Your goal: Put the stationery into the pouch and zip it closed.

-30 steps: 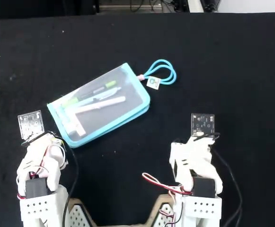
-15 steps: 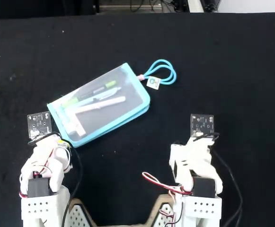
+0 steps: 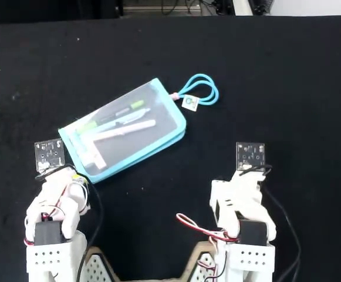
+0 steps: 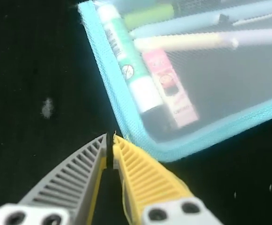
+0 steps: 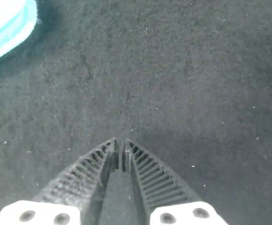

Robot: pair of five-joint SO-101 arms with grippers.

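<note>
Both the left tool [image 4: 112, 140] and the right tool [image 5: 121, 146] are pinched narrow, tips together, holding nothing. The blue pouch [image 4: 126, 117] lies just ahead of the left tool's tips, stationery [image 4: 182, 42] inside it. Black bench [image 5: 182, 70] lies under the right tool.

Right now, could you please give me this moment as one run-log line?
pouch: stationery inside, flat on table | left claw: shut, empty, by pouch edge | right claw: shut, empty, over table
</note>
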